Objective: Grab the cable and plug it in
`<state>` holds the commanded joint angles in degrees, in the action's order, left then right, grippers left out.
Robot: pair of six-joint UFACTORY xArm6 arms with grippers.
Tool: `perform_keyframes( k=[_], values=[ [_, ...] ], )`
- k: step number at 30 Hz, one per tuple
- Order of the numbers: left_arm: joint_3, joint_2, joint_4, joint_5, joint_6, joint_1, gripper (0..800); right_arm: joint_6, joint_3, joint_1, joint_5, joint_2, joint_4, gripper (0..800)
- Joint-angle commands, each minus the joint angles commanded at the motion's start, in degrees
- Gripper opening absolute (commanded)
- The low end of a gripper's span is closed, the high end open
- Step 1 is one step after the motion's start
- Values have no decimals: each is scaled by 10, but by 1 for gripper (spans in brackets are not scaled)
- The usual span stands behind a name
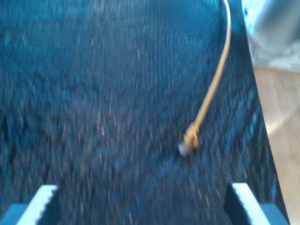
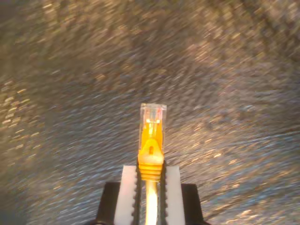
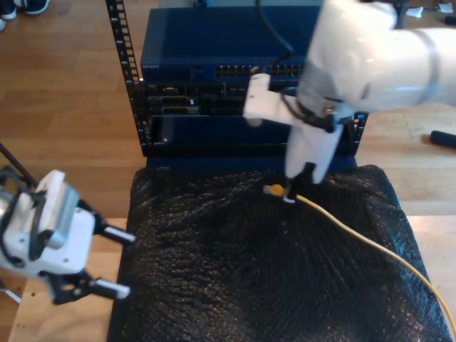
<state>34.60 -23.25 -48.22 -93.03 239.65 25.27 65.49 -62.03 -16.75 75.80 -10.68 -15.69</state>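
Surface: black, wrinkled mat (image 3: 214, 285) on a table, with wooden floor (image 3: 64, 107) around it.
Background: dark blue equipment rack (image 3: 214, 57) stands behind the mat's far edge, with rows of ports on its front.
Second gripper: my second gripper (image 3: 288, 192) hangs at the far part of the mat, near the rack, on the white arm at the exterior view's right. Its white toothed pads (image 2: 127, 192) are pressed on the cable just behind the plug.
Cable: the yellow-orange cable (image 3: 370, 246) runs from this gripper over the mat toward the exterior view's lower right corner.
Plug: the clear plug (image 2: 152, 115) sticks out past the pads, over the mat.
First gripper: my first gripper (image 3: 117, 262) is at the exterior view's left, by the mat's edge, well apart from the cable. Its fingers (image 1: 44, 197) are spread wide and hold nothing.
First wrist view: blurred; the cable's tip (image 1: 187, 145) is seen ahead of the spread fingers.
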Motion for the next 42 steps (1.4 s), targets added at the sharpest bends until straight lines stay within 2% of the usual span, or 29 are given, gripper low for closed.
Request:
perform_keyframes(
  k=[4,8,13,17,21,30,40,42],
  values=[
    [7,22,-30,5,1,-31,800,16,32,27,4,-47,-16,3],
    [27,31,-49,15,5,-70,800,16,41,33,8,-79,-17,3],
    [70,58,-56,16,52,-117,800,17,46,40,22,-109,-27,3],
    [98,76,-99,16,76,-149,800,17,46,41,28,-121,-47,3],
    [110,77,-144,16,75,-164,800,18,45,42,32,-125,-55,3],
    [143,115,-154,9,76,-191,800,17,45,39,33,-126,-75,3],
    [152,120,-177,9,79,-239,790,17,52,34,33,-124,-77,3],
    [152,120,-177,9,79,-246,757,16,52,33,33,-124,-77,3]
  ],
)
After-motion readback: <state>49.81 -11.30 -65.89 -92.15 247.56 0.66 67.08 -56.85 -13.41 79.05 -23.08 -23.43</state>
